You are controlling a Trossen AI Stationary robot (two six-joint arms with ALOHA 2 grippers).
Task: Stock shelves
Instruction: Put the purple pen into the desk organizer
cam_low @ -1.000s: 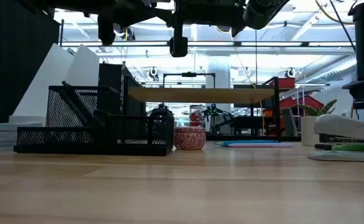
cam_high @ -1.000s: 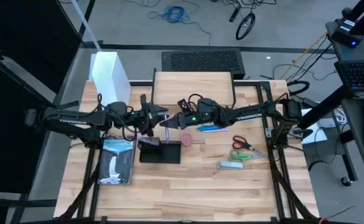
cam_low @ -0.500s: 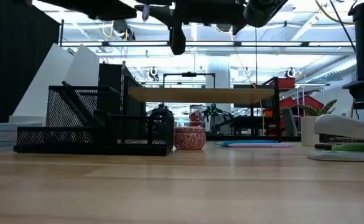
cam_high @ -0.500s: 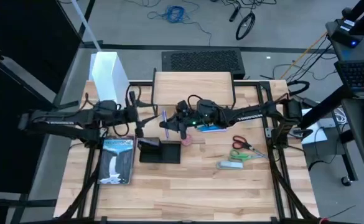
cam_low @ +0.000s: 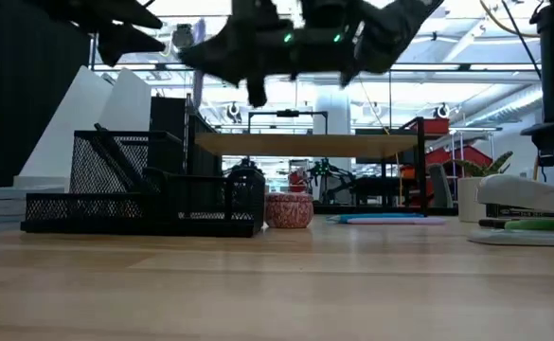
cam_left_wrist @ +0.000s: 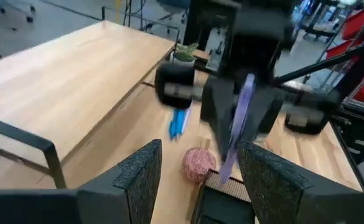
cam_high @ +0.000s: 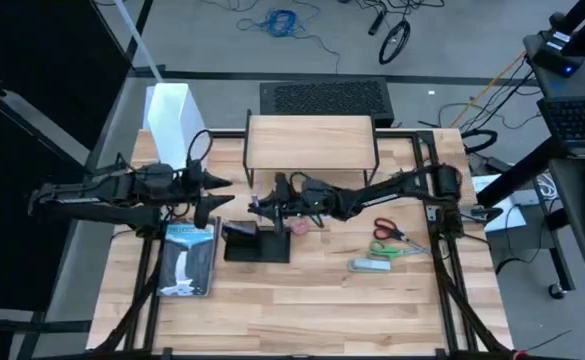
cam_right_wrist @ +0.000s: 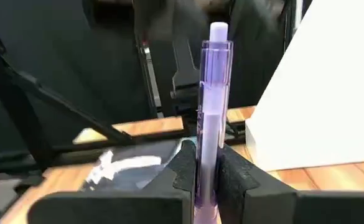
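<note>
My right gripper (cam_high: 269,205) is shut on a purple pen (cam_right_wrist: 210,93), also in the left wrist view (cam_left_wrist: 236,124), above the black organizer tray (cam_high: 255,241). The pen stands nearly upright. My left gripper (cam_high: 215,194) hangs open just left of it, fingers (cam_left_wrist: 141,180) apart, nothing between them. The shelves (cam_high: 310,143), a light-wood top on black legs, stand at the table's far middle (cam_low: 305,144). My right gripper pinches the pen's barrel (cam_right_wrist: 205,155) between its two fingers (cam_right_wrist: 185,169), well below the pen's top end. The fingers come roughly level from the table's right and lie across the pen. The pen is lifted clear, its lower end over the organizer tray.
A white file box (cam_high: 177,125) stands at the far left, a book (cam_high: 189,258) lies left of the tray. A pink round thing (cam_high: 300,226), red scissors (cam_high: 390,232), green scissors (cam_high: 392,250) and a stapler (cam_high: 370,265) lie at the right.
The two grippers met at the pen a second ago. My left gripper has drawn back toward the table's left edge without the pen. My right gripper has carried the pen toward the left and down, over the organizer tray.
</note>
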